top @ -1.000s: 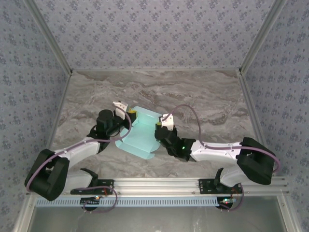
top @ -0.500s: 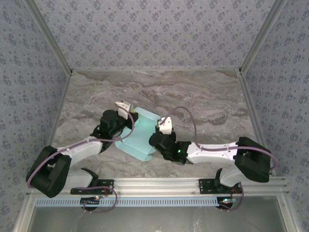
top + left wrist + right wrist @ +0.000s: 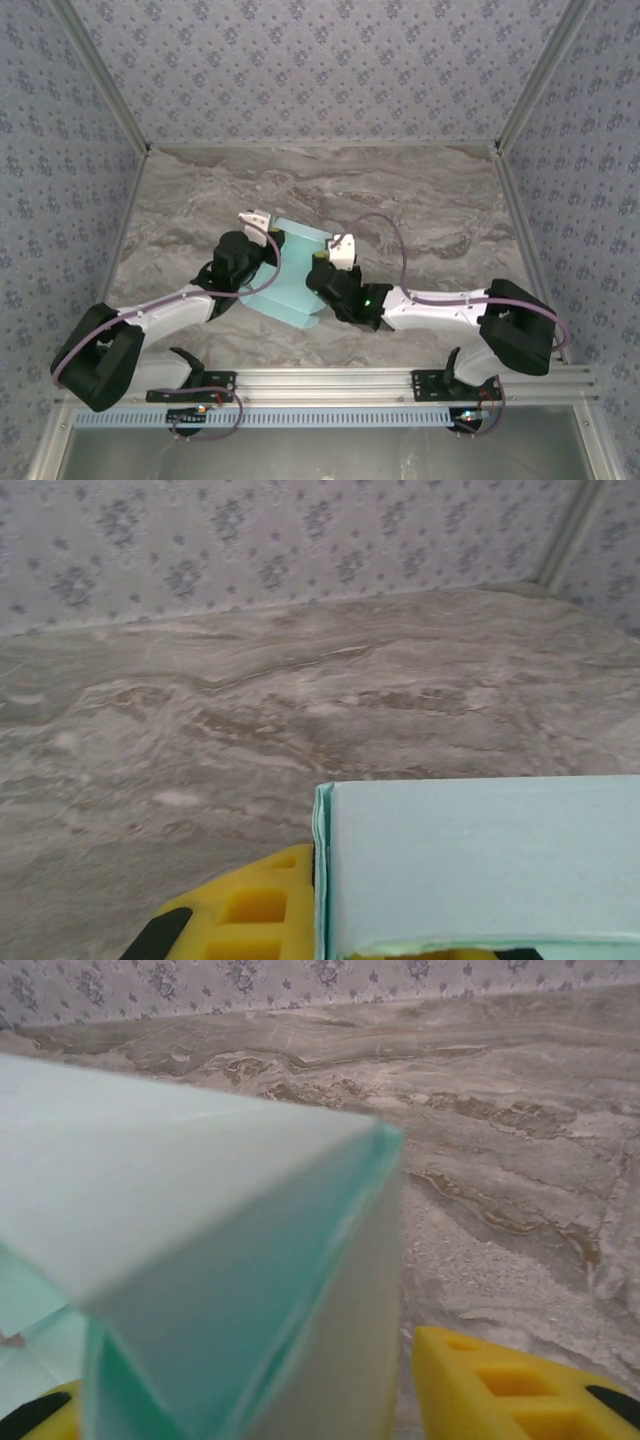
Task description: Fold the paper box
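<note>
The paper box (image 3: 290, 282), pale aqua card partly folded up, stands on the marble table between my two grippers. My left gripper (image 3: 268, 247) is at its far left corner, shut on a doubled card edge. In the left wrist view a flat panel of the paper box (image 3: 480, 865) runs rightward from my left gripper (image 3: 330, 920), and a yellow finger (image 3: 250, 910) presses the edge. My right gripper (image 3: 318, 277) sits at the box's right side, open. In the right wrist view a folded corner of the paper box (image 3: 200, 1210) stands between the jaws of my right gripper (image 3: 270, 1405), a small gap away from the right yellow finger (image 3: 500, 1385).
The marble table (image 3: 420, 200) stretches behind and to both sides of the box. Patterned walls (image 3: 320, 70) close it in at the back and sides. An aluminium rail (image 3: 330, 380) runs along the near edge by the arm bases.
My right gripper has slid left against the box and its jaws have opened. The box has kept about the same width and shape. My left gripper shifted slightly right, still shut.
</note>
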Controlling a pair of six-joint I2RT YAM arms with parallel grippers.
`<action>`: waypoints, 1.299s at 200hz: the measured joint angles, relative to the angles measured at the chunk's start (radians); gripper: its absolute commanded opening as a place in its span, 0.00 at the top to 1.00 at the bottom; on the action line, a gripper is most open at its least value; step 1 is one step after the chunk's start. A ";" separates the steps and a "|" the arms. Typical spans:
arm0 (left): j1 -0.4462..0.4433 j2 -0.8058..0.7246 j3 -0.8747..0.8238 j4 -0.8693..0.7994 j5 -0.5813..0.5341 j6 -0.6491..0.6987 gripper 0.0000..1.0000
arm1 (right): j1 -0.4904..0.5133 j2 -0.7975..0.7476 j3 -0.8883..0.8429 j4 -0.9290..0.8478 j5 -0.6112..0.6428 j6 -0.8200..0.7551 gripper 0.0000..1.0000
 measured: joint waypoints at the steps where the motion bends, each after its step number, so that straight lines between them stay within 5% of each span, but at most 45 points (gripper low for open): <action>1: 0.000 0.000 0.000 -0.001 -0.002 0.000 1.00 | -0.002 0.000 0.000 0.001 -0.004 -0.001 0.40; 21: 0.000 0.000 0.000 -0.038 -0.066 -0.019 1.00 | -0.055 -0.020 -0.002 0.021 -0.105 -0.061 0.30; 63: 0.000 0.000 0.013 -0.118 -0.189 -0.065 1.00 | -0.143 -0.135 -0.046 0.074 -0.324 -0.192 0.29; 152: -0.003 0.000 0.098 -0.261 -0.286 -0.174 1.00 | -0.341 -0.168 -0.090 0.097 -0.838 -0.469 0.43; 202: -0.022 0.000 0.105 -0.290 -0.306 -0.195 1.00 | -0.343 -0.027 0.004 0.138 -0.864 -0.522 0.58; 225: -0.020 0.000 0.106 -0.298 -0.337 -0.210 1.00 | -0.332 0.028 0.050 0.142 -0.776 -0.551 0.68; 260: -0.021 0.000 0.107 -0.309 -0.377 -0.221 1.00 | -0.285 0.117 0.116 0.146 -0.589 -0.553 0.69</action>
